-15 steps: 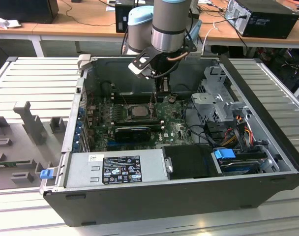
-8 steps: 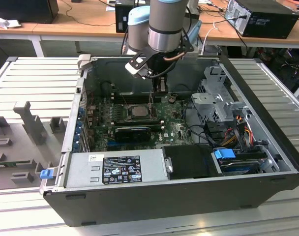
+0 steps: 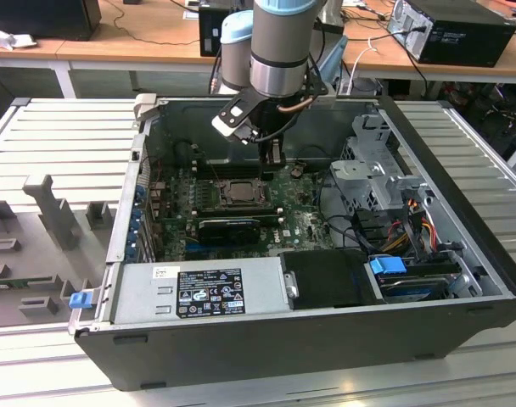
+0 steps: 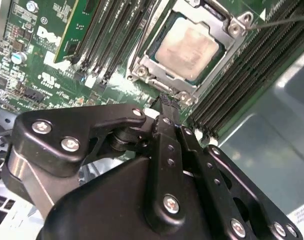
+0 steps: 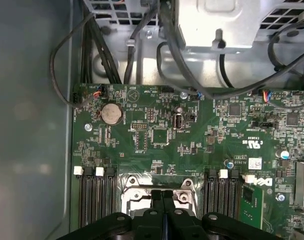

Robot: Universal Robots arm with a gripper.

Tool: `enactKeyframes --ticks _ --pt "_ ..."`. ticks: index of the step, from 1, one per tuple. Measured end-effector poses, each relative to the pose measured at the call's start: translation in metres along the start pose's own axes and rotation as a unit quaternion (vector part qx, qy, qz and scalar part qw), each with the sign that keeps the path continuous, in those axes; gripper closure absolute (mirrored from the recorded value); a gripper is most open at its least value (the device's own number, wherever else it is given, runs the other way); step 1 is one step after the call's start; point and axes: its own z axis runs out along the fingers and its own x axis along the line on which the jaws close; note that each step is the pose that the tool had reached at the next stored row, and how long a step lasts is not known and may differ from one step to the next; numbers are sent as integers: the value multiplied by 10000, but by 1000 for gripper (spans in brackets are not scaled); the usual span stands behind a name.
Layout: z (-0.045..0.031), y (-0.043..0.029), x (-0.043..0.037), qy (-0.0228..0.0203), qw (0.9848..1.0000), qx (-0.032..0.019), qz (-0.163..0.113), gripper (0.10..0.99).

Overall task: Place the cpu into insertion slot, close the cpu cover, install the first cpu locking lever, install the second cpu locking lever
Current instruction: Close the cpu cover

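While the gripper (image 4: 168,100) hangs at the socket's edge: fingers pressed together, nothing between them.
cpu (image 4: 188,46): seated face up in the insertion slot (image 4: 164,86).
cpu cover (image 4: 231,39): lying down over the chip's border.
locking lever (image 4: 284,21): thin wire by the cover's corner; whether latched, cannot tell.
hazard: probably a slip off that thin wire, the fingertips scraping the memory slots (image 4: 239,82) alongside.

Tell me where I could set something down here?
Bare: the ribbed grey tabletop at the exterior view's right, beside the dark computer case. Crowded: the green circuit board under the robot's black hand, and the cabled silver drive cage.
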Motion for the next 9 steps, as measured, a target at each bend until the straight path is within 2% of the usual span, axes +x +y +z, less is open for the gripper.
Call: enactKeyframes --ticks 7,9 --pt "58 -263 8 1 10000 28 -50 980" --pt "63 -287 10 1 10000 29 -50 980"
